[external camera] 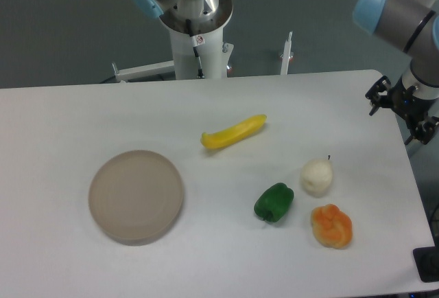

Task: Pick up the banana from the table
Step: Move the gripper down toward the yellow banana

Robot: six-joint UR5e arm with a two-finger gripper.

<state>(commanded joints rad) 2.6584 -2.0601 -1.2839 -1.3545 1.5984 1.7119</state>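
Observation:
The banana (234, 132) is slim, slightly curved and bright yellow. It lies on the white table (68, 119) just right of the middle, its length running from lower left to upper right. My gripper (400, 112) hangs over the table's right edge, well to the right of the banana and apart from it. Its black fingers (376, 96) stand apart and hold nothing.
A round beige plate (136, 196) lies at the front left. A green pepper (274, 202), a whitish pear-shaped fruit (317, 176) and an orange lumpy fruit (332, 226) sit at the front right. A white robot pedestal (199, 44) stands behind the table's far edge.

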